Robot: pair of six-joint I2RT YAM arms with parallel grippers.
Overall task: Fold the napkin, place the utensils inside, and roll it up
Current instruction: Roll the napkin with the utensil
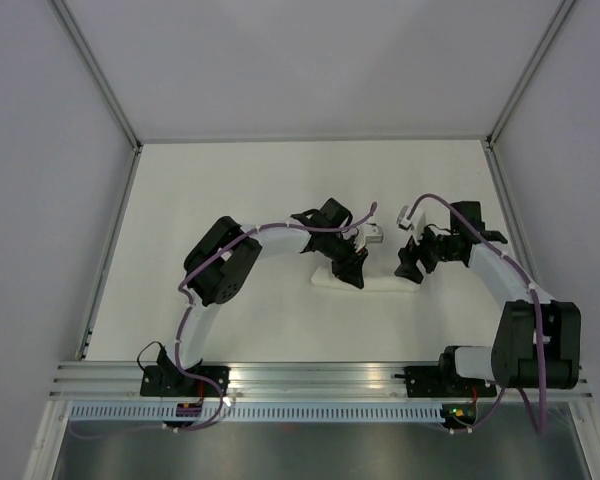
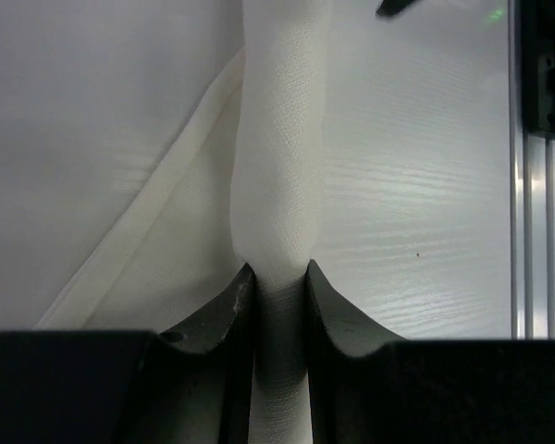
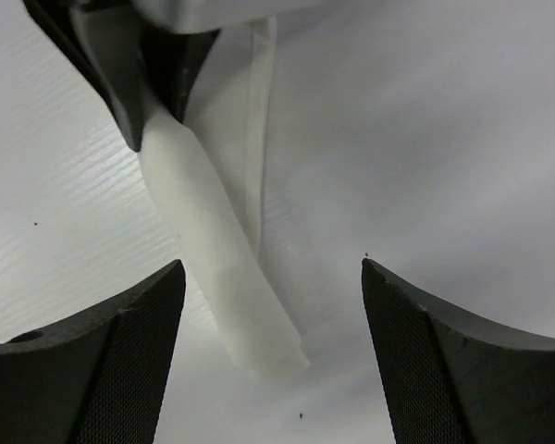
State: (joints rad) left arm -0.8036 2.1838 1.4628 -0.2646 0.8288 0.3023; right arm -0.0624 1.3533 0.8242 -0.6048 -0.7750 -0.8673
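Note:
The napkin (image 1: 378,284) lies as a narrow white roll in the middle of the table. In the left wrist view the napkin roll (image 2: 282,157) runs straight up from between the jaws, with a loose flap (image 2: 157,259) spreading to its left. My left gripper (image 1: 352,271) (image 2: 279,276) is shut on the roll near its middle. My right gripper (image 1: 412,262) (image 3: 273,277) stands wide open over the roll's right end (image 3: 224,268), touching nothing. The left gripper's fingers (image 3: 120,74) show at the top of the right wrist view. The utensils are hidden.
An aluminium rail (image 1: 320,375) (image 2: 536,231) runs along the table's near edge, where both arm bases sit. Metal frame posts (image 1: 110,250) and grey walls bound the table on the left, right and back.

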